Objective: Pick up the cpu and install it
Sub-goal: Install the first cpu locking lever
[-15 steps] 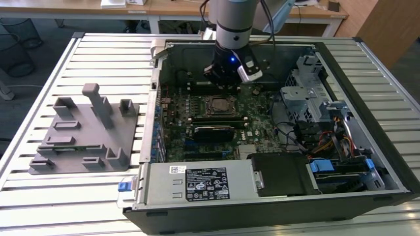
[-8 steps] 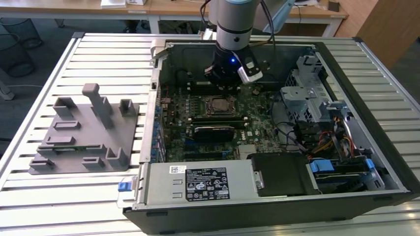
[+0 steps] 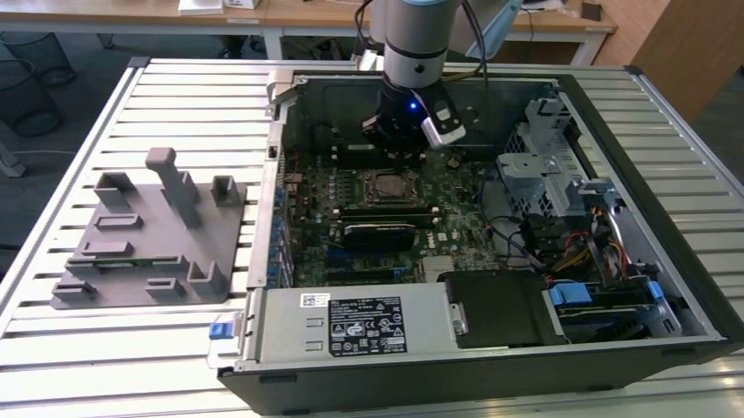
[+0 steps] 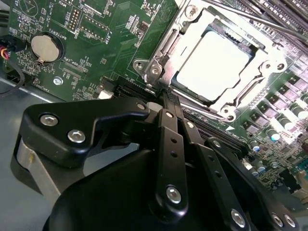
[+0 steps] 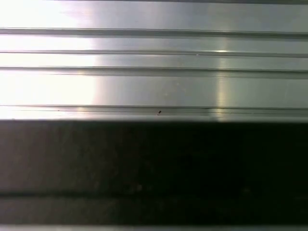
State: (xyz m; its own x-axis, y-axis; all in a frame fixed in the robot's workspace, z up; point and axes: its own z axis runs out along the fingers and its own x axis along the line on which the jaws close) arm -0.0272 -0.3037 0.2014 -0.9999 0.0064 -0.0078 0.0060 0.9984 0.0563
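Cpu (image 4: pixel 214 65): lay flat and square inside the socket (image 4: pixel 163 53), silvery top up, metal frame all round it, no longer in any grip.

Largest first. Bench (image 3: pixel 139 366): slatted metal, carried everything. Case (image 3: pixel 348 383): lay open on its side across the bench's middle. Fixture (image 3: pixel 128 261): stood on the bench at the exterior view's left, just beside the case and well apart from the work. Arm (image 3: pixel 415 35): came down from above into the case, over the board (image 4: pixel 96 29). Tool (image 4: pixel 168 103): hung just above the board at the socket's edge, fingers (image 4: pixel 173 144) pressed together, pinching nothing, tips near a corner of the frame but, as far as could be told, apart from the chip. Coin cell (image 4: pixel 46 46): sat on the board off to one side, out of the way.

Judged as the install step, late on: pick-up over, chip placed, seating seemingly true with no tilt visible. Could not tell whether the frame was latched down. Judged that any further move called for slow, straight travel, clearance from the frame's corner, and no sideways nudge against the chip.
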